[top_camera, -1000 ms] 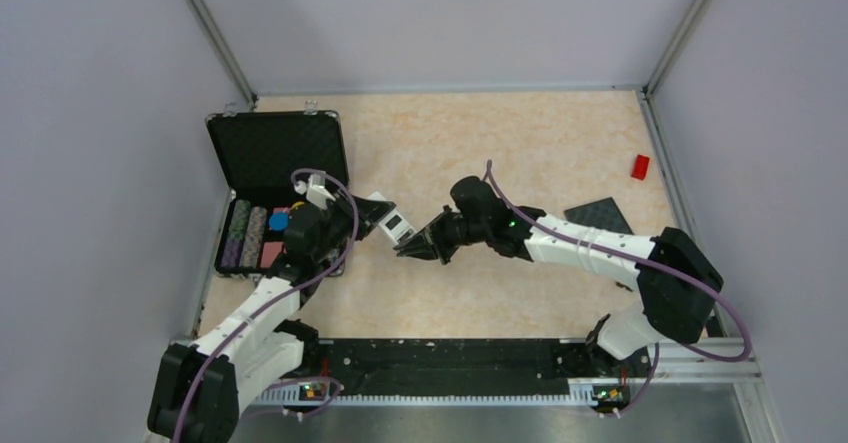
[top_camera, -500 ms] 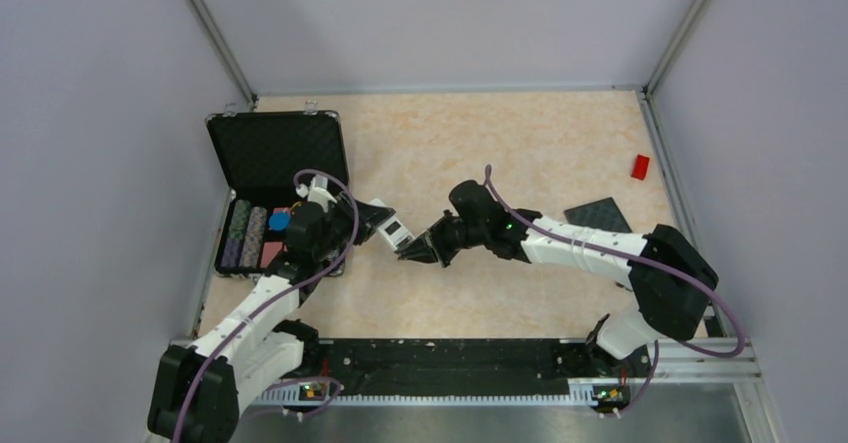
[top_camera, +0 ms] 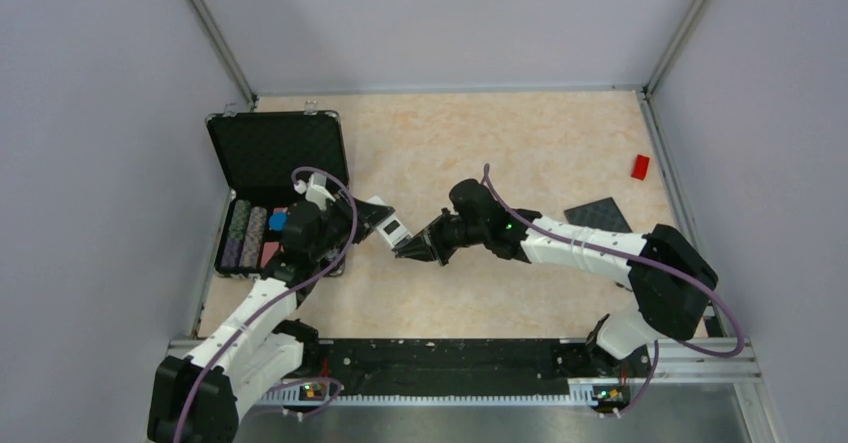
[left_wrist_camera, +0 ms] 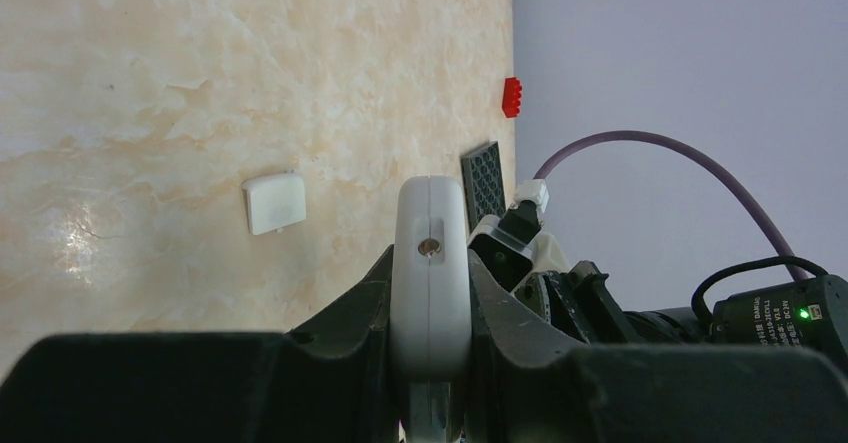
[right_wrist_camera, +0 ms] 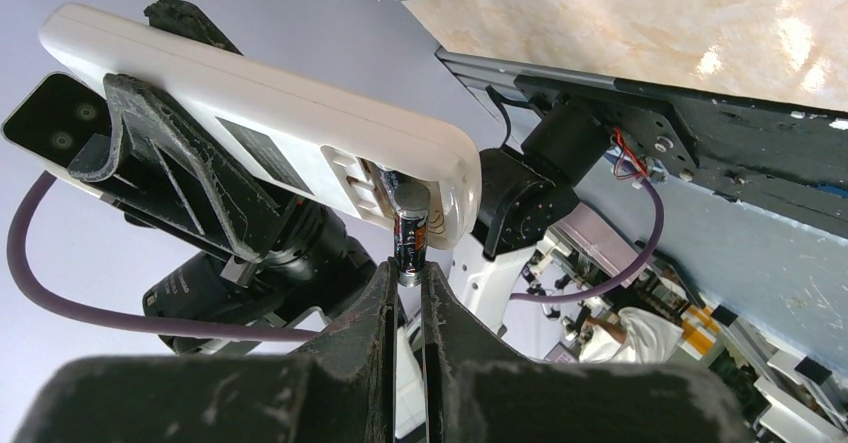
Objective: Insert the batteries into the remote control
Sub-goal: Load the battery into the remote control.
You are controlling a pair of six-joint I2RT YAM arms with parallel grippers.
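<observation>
Our left gripper (left_wrist_camera: 430, 315) is clamped on the remote control (left_wrist_camera: 430, 253), a finger pressed to each flat face, holding it edge-on in mid-air above the table (top_camera: 480, 143), between the two arms. Our right gripper (right_wrist_camera: 408, 289) is pinched almost closed on one battery (right_wrist_camera: 410, 239), gripping its lower part. The battery's free end sits at the open slot near the remote's rounded end. On the table we see a small white cover (left_wrist_camera: 275, 203), a red block (left_wrist_camera: 512, 96) and a dark studded plate (left_wrist_camera: 486, 178) towards the right. An open black case (top_camera: 276, 151) of coloured chips (top_camera: 246, 235) stands at the left.
</observation>
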